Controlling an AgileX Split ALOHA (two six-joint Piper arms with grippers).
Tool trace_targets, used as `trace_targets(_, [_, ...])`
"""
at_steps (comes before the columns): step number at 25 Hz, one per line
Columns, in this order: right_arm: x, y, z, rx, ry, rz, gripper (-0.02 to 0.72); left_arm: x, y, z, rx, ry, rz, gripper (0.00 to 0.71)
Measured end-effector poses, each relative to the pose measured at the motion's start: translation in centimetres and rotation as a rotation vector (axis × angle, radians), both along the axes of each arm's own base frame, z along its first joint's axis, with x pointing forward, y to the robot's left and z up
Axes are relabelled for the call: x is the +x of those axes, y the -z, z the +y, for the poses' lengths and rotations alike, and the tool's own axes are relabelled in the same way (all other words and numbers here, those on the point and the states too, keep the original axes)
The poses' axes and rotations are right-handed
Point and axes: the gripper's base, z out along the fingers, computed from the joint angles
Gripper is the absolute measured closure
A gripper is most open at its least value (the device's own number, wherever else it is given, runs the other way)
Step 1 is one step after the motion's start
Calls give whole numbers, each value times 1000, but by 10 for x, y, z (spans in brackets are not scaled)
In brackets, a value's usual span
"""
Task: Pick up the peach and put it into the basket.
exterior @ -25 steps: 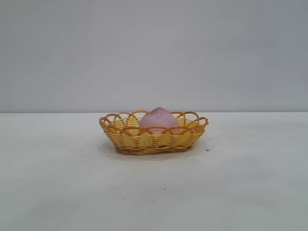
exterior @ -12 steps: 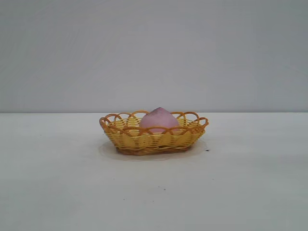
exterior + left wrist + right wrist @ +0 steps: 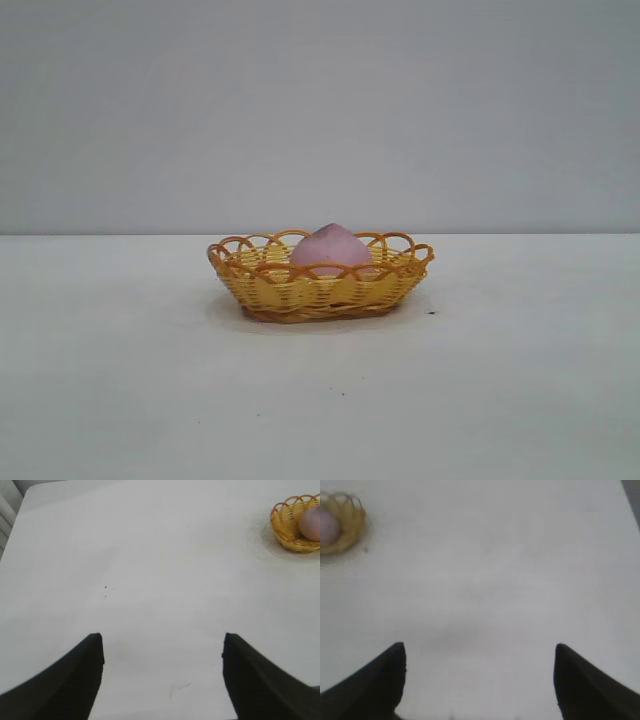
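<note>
A dusty pink, rounded, matte peach with a small pointed tip sits upright inside a shallow oval woven wicker basket, yellow with an orange-brown looped rim and base. The peach rises above the rim, slightly toward the basket's rear. The basket stands flat on the white desk, about midway between its side edges, well back from the near edge.

One peach, one basket, two pincers.
</note>
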Motion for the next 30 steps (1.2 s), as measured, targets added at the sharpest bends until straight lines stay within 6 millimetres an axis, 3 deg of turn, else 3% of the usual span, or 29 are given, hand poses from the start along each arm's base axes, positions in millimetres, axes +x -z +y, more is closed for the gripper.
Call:
trace_targets(7, [-10,5,0,-2,-1,-49,179,0,0,0,0,0,0,268])
trace_targets(30, [-11,5,2,21,-76,-49,179,0,0,0,0,0,0,268])
